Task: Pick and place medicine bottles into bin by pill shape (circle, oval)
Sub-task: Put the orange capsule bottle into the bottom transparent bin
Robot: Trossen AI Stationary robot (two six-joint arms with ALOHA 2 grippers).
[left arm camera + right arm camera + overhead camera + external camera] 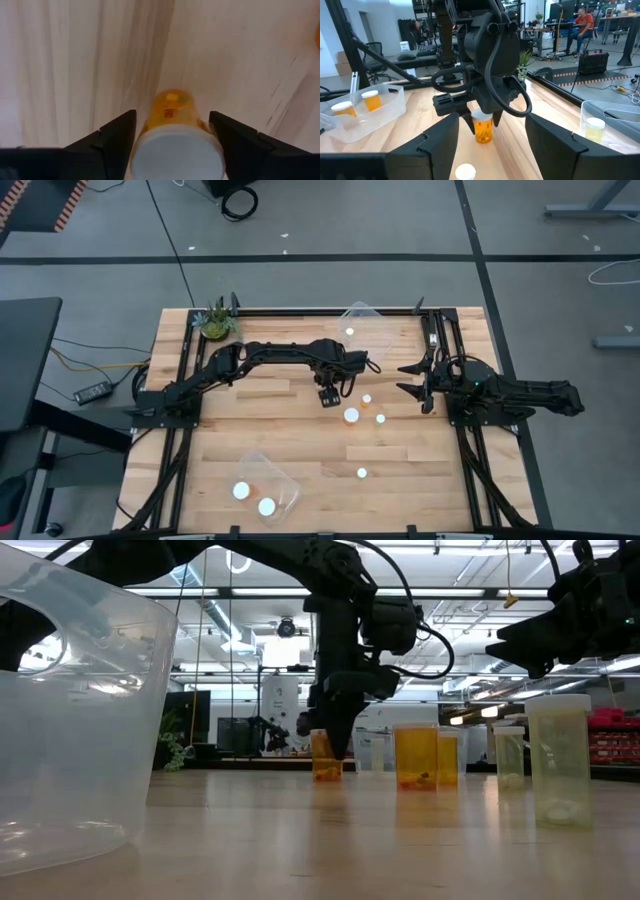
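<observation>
Pick step in hand: left gripper (329, 395), centre of the high view, is down over an upright amber medicine bottle (172, 137), jaws apart on either side, no contact visible yet. Next, I'd say: close on it, lift straight up, carry to a bin (268, 487). Right gripper (416, 380) waits right of centre, jaws spread, empty.

Light wooden table (250, 430) with scattered medicine bottles (351, 415), two clear bins (268, 485), a potted plant (214, 323).
</observation>
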